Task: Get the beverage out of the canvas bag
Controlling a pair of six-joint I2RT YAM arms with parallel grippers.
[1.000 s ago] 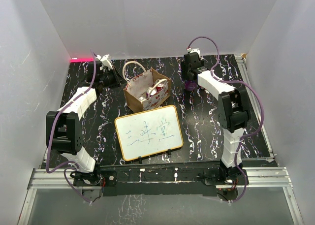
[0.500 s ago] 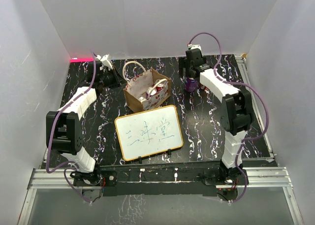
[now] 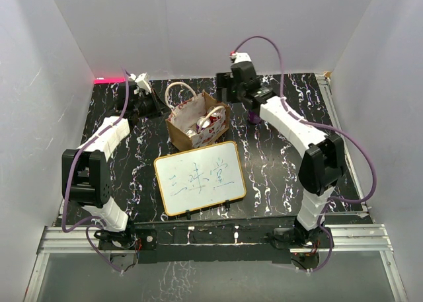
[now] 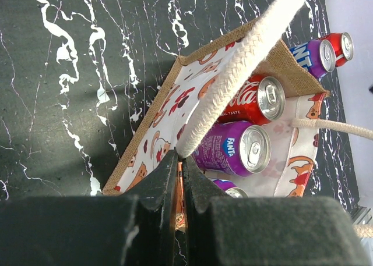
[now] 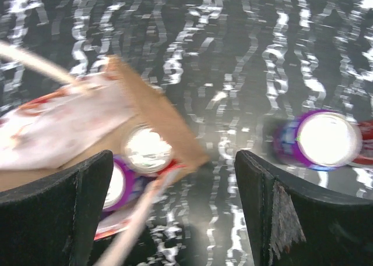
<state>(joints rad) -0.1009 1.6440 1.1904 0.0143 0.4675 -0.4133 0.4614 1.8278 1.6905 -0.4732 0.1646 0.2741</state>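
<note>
Closest to the arm bases, a wood-framed whiteboard (image 3: pixel 199 178) lay on the counter (image 3: pixel 264 176), and just behind it sat the canvas bag (image 3: pixel 187 115), mouth up. Your left tool (image 4: pixel 179 164) was closed on the bag's far-left rim, a sliver of printed fabric pinched between its jaws beside one rope handle (image 4: pixel 236 74), so that arm was taken up with steadying the bag.

Inside it you had a red cola can (image 4: pixel 256 100) and a purple Fanta can (image 4: pixel 236 148) side by side, tops toward the opening, long axes running down into the bag. A third can (image 4: pixel 230 190) was mostly hidden behind the left tool's fingers.

Your right tool (image 5: pixel 172 178) hung over the bag's far right corner, jaws spread wide with nothing between them. From its camera the bagged cans lay below and to the left, so I judged that arm the one to reach in, coming down along a can's axis. That view was smeared, and you couldn't read labels there.

Farther right, outside the bag, another purple can (image 5: pixel 320 139) stood on the counter with a red can (image 4: pixel 340 45) touching or just beside it; I couldn't tell which.
</note>
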